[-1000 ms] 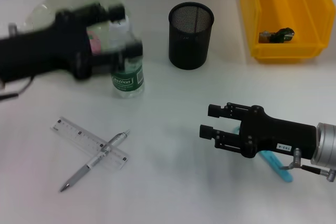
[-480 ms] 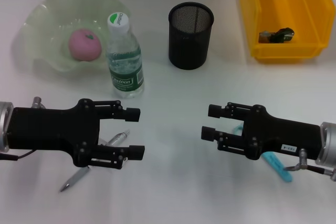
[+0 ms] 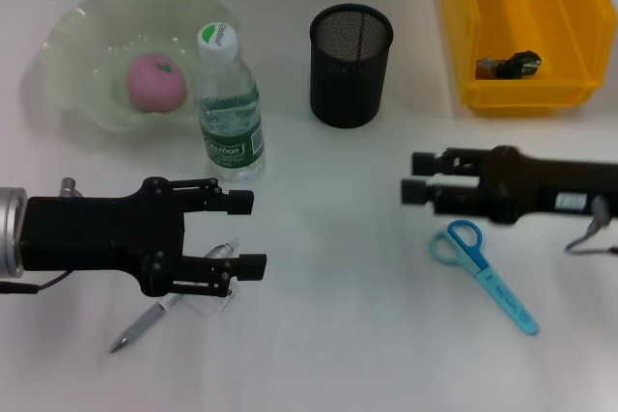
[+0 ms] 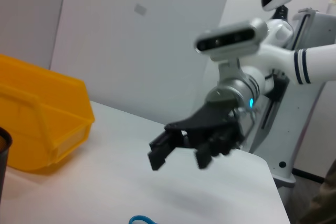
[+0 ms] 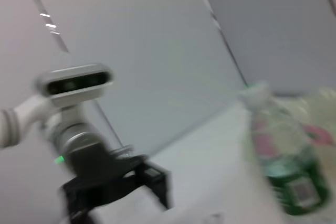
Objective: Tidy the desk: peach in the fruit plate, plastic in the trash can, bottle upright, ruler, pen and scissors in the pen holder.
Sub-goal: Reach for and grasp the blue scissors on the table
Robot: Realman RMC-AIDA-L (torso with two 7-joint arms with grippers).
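The left end effector (image 3: 246, 232) hangs low over the near-left part of the white table (image 3: 319, 335), fingers spread wide apart and holding nothing. It sits directly above the pen (image 3: 159, 314) and the clear ruler (image 3: 214, 298); most of the ruler is hidden under the arm, and the pen's tip projects toward the near edge.

The right end effector (image 3: 413, 177) is over the right half of the table, fingers parted with a moderate gap, empty. The blue scissors (image 3: 481, 271) lie flat on the table just near of it, handle loops toward the end effector, blades pointing to the near-right.

The peach (image 3: 156, 82) rests in the pale green fruit plate (image 3: 72, 41) at the far left. The water bottle (image 3: 229, 108) stands upright, white cap on top, just beside the plate's right rim. The black mesh pen holder (image 3: 351, 65) stands upright at far centre, well apart from the bottle. The yellow bin (image 3: 502, 41) occupies the far right and contains a small dark crumpled item (image 3: 512, 65); its material cannot be determined.
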